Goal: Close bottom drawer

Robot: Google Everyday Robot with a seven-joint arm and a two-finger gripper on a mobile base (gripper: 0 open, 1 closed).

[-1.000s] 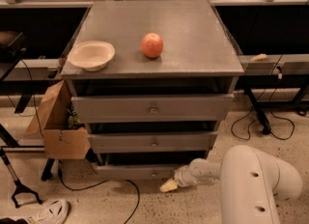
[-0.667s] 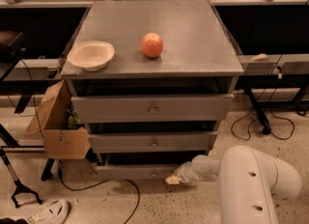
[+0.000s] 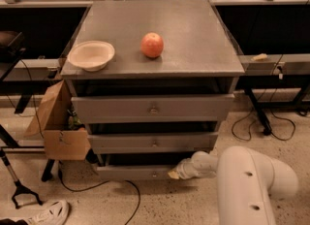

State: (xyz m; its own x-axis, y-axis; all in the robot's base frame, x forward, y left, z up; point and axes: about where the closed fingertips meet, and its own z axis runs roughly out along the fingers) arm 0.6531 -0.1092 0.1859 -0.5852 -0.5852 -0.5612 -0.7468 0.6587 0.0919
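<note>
The bottom drawer (image 3: pixel 131 172) is the lowest, slimmest grey front of the cabinet, with a small round knob (image 3: pixel 154 174). It stands pulled out a little, with a dark gap above its front. My gripper (image 3: pixel 174 173) reaches in from the lower right on a white arm (image 3: pixel 252 180). Its yellowish tip is at the right part of the bottom drawer's front, just right of the knob. The middle drawer (image 3: pixel 154 142) and top drawer (image 3: pixel 153 107) sit above, both slightly out.
On the cabinet top (image 3: pixel 193 49) sit a white bowl (image 3: pixel 91 55) and a red apple (image 3: pixel 152 44). A cardboard box (image 3: pixel 57 127) stands at the cabinet's left. Cables (image 3: pixel 261 127) and a shoe (image 3: pixel 48 213) lie on the floor. Desks line the back.
My gripper has moved a little in toward the bottom drawer's front. The drawers look unchanged.
</note>
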